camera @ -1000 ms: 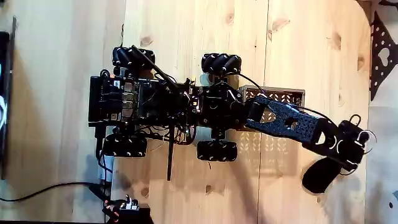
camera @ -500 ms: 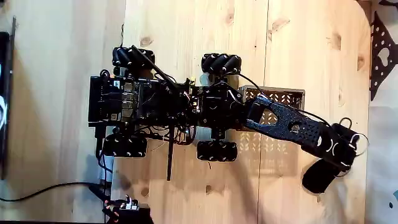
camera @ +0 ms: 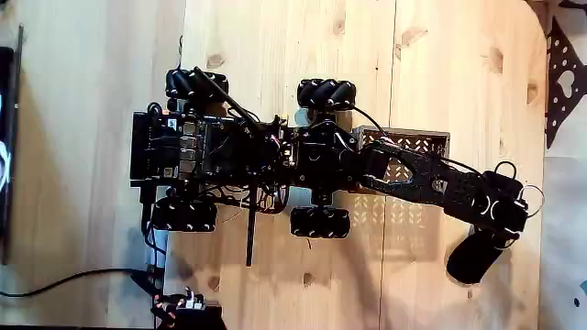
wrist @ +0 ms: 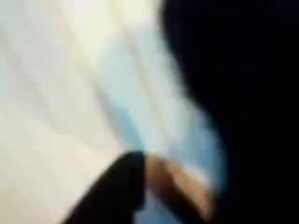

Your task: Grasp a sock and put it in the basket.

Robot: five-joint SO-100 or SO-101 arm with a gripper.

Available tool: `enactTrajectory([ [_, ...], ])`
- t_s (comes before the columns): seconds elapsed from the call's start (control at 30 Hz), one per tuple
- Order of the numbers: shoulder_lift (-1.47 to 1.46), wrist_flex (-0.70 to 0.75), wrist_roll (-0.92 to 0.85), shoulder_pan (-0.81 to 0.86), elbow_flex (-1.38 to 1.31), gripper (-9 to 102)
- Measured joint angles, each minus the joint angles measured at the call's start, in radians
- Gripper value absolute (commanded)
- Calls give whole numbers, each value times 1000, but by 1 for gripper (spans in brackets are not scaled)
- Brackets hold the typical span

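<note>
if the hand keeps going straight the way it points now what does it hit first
Most likely the sock: in the fixed view the hand points down over its upper end. Depth is unclear, and the blurred wrist view settles nothing.

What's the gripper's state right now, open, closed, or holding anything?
Gripper: cannot be told. It sits over the upper end of the limp black fabric sock; jaws are not distinguishable, and the wrist view is blurred.

Table [camera: 275, 55]: pale knotty wood planks, smooth. Sock [camera: 474, 257]: matt black cloth. Basket [camera: 431, 140]: tan lattice plastic. Arm link [camera: 440, 183]: matt black perforated plastic.
</note>
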Motion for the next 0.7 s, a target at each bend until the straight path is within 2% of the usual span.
enactTrajectory([
  [0.17,0,3,-2,-8,-8,0],
  [0.33,61,129,75,-20,-6,0],
  [0.57,364,374,239,-49,18,0],
  [0.7,609,351,284,-87,210,0],
])
